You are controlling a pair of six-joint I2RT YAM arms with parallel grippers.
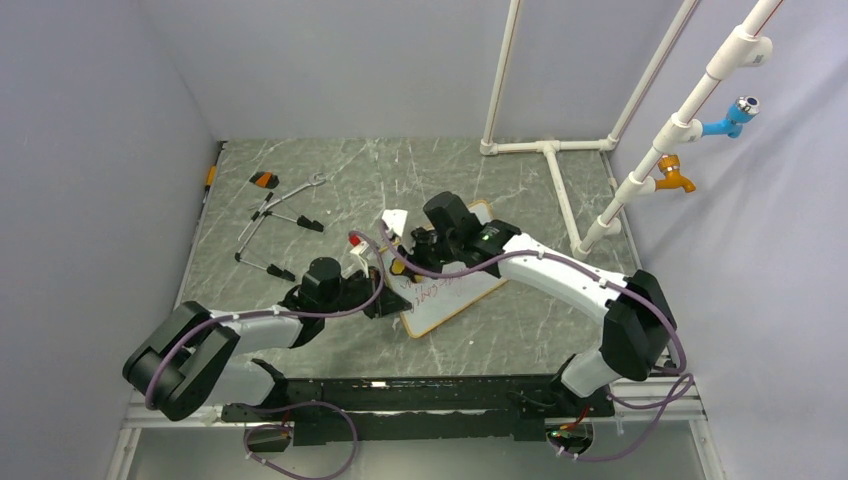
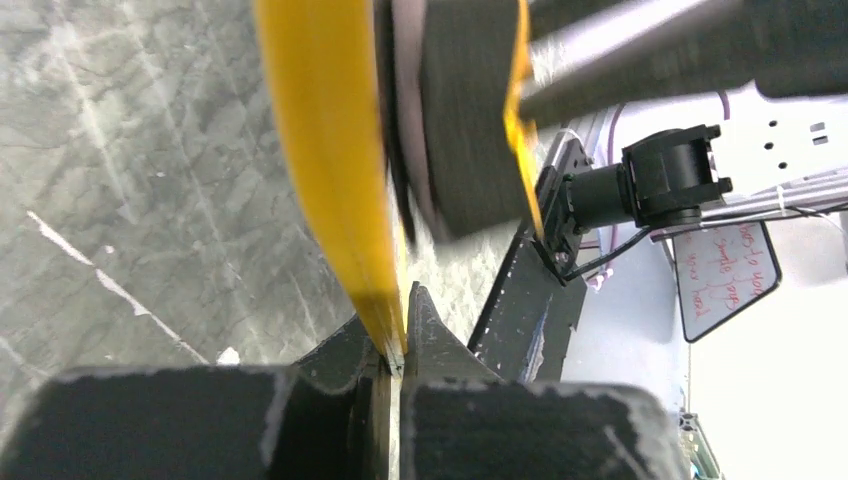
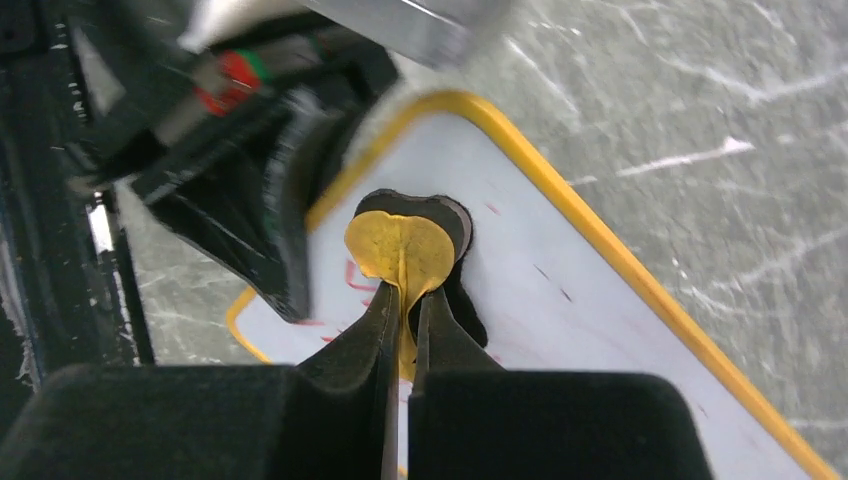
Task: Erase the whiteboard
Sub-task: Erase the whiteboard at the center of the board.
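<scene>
Under right end effector (image 3: 403, 297) | pinched eraser (image 3: 400, 245) | whiteboard (image 3: 560, 290) directly beneath

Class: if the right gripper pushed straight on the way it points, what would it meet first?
The whiteboard: the right gripper, shut on a yellow eraser, points at its white face; the eraser likely touches it, though depth is unclear.
</scene>
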